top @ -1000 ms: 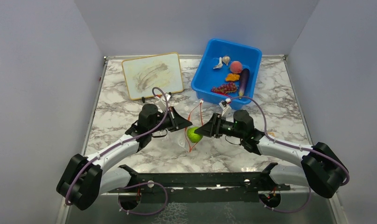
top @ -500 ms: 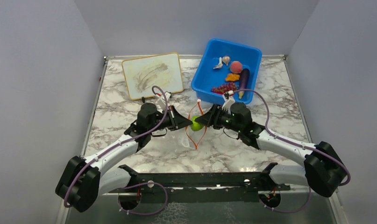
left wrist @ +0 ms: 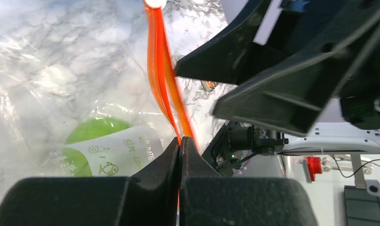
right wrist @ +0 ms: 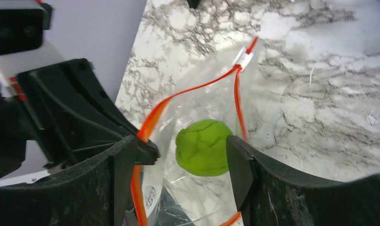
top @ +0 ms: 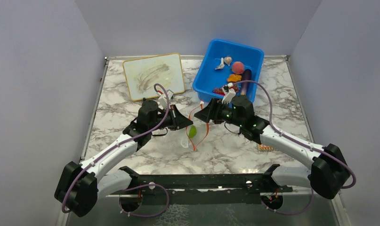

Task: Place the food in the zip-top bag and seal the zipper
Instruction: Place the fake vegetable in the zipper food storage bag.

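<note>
Marble tabletop (top: 282, 108), grey walls (top: 37, 70); left gripper (left wrist: 180, 146) pinches zipper (left wrist: 157, 70), right gripper (top: 203, 117) gapes empty above lime (right wrist: 202, 148).

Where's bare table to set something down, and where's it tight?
Free: marble between whiteboard and left arm; the strip right of the blue bin, beyond the right arm. Tight: centre, where left hand and right hand crowd the bag mouth, and the bin itself.

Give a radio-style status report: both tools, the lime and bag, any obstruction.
Left tool shut on zipper, mouth held open. Right tool open, over lime; lime inside zip-top bag. Other food in blue bin. Nothing in the way.
</note>
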